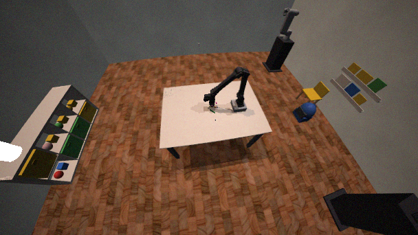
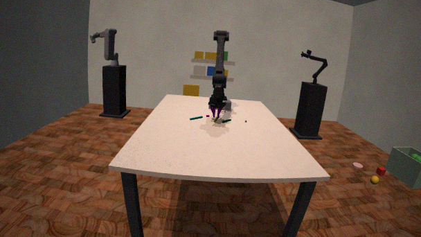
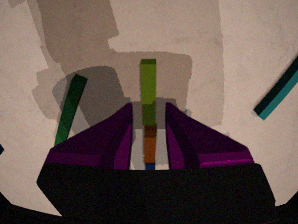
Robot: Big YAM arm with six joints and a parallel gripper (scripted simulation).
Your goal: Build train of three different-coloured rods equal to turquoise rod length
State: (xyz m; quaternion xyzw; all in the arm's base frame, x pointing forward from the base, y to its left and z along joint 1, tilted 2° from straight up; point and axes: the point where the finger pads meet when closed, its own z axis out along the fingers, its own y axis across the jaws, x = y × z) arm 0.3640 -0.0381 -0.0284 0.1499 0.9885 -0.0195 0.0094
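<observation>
A lime rod [image 3: 148, 82] [image 2: 216, 120], an orange rod [image 3: 150, 147] and a blue rod [image 3: 150, 166] lie in one line, end to end; no gap shows in the wrist view, and the blue one is partly hidden by the gripper body. My gripper [image 3: 149, 110] [image 2: 216, 116] is partly open, its purple fingers on both sides of the line, with bare space between each finger and the rods. A turquoise rod [image 3: 280, 92] [image 2: 196, 118] lies apart, slanted. A green rod [image 3: 70, 110] [image 2: 226, 120] [image 1: 212, 111] lies on the line's other side.
A small magenta rod [image 2: 208, 116] [image 1: 216, 103] lies between the turquoise rod and the gripper. Another small blue rod [image 2: 246, 121] [image 1: 215, 119] lies beyond the green one. The arm's base [image 1: 238, 105] stands on the white table [image 1: 179, 125].
</observation>
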